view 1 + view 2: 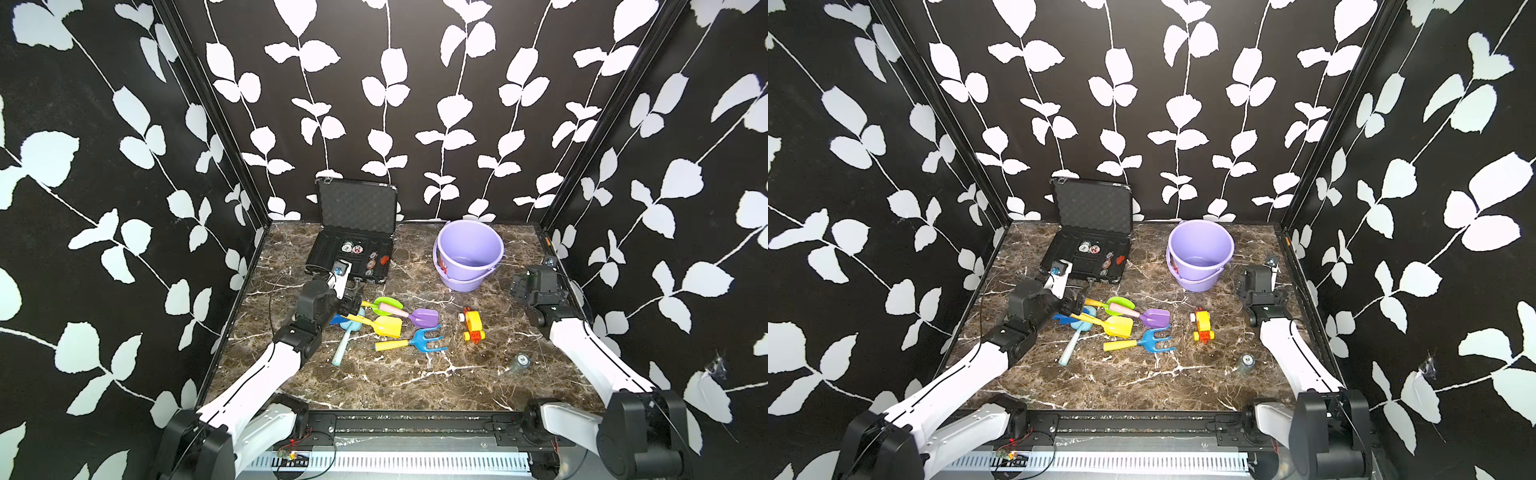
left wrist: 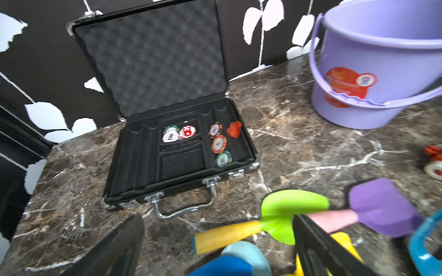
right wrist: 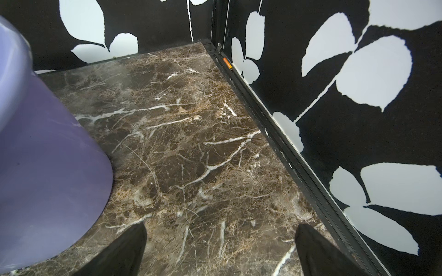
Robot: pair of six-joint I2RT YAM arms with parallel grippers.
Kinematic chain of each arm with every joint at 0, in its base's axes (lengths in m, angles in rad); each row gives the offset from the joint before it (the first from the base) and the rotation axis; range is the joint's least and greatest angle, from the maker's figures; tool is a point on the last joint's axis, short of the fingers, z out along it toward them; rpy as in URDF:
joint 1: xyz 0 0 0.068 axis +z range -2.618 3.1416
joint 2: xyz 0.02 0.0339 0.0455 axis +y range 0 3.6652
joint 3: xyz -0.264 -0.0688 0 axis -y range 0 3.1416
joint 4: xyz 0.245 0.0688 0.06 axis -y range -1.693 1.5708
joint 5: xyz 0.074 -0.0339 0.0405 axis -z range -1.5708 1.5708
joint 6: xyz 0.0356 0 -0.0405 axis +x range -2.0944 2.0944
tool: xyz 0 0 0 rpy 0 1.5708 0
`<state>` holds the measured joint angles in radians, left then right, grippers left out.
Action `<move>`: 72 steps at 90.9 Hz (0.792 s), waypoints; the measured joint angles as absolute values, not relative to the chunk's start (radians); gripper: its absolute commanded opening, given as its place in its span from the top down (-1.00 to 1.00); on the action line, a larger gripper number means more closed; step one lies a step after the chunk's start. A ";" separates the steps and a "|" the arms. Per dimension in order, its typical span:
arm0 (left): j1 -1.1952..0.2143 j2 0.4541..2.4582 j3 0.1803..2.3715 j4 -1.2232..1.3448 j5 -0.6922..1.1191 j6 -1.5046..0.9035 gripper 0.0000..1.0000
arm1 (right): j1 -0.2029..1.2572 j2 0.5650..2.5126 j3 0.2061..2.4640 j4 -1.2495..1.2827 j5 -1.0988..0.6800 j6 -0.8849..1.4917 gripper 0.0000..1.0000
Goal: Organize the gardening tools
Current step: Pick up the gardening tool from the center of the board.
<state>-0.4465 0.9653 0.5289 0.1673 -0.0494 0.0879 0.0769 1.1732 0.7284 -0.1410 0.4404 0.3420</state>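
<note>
The gardening tools lie in a loose pile left of the table's middle: a green shovel (image 1: 384, 304), purple shovel (image 1: 424, 318), yellow shovel (image 1: 388, 327), blue fork (image 1: 428, 340), light-blue shovel (image 1: 344, 345) and blue shovel (image 1: 337, 320). My left gripper (image 1: 353, 302) hovers open over the pile's left end. In the left wrist view the left gripper (image 2: 217, 219) straddles the green shovel's (image 2: 287, 210) yellow handle without touching it. My right gripper (image 1: 521, 286) is open beside the bucket; the right gripper (image 3: 220, 225) has only bare marble between its fingers.
A purple bucket (image 1: 469, 249) stands at the back right, nothing showing in it. An open black case (image 1: 353, 253) with chips sits at the back left, close behind the left gripper. A yellow-and-red toy vehicle (image 1: 473, 326) and a small clear jar (image 1: 520, 360) lie to the right.
</note>
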 measured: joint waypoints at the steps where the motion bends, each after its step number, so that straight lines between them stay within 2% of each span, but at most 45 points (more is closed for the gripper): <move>1: -0.458 0.959 0.524 0.163 -0.051 0.083 -0.97 | 0.077 1.174 0.730 -0.143 0.439 0.343 -0.99; 21: -0.648 0.924 0.459 0.111 -0.119 0.005 -0.98 | 0.077 1.184 0.766 -0.184 0.402 0.357 -0.99; 37: -0.820 0.997 0.450 0.083 -0.184 -0.047 -0.97 | 0.078 1.184 0.771 -0.216 0.380 0.367 -0.99; 47: -0.913 1.092 0.469 0.046 -0.214 -0.057 -0.85 | 0.079 1.183 0.771 -0.231 0.371 0.370 -0.99; 54: -0.970 1.174 0.505 0.016 -0.241 -0.052 -0.69 | 0.079 1.178 0.771 -0.239 0.364 0.372 -0.99; 72: -1.057 1.396 0.653 -0.051 -0.296 -0.014 -0.55 | 0.079 1.163 0.771 -0.247 0.362 0.374 -0.99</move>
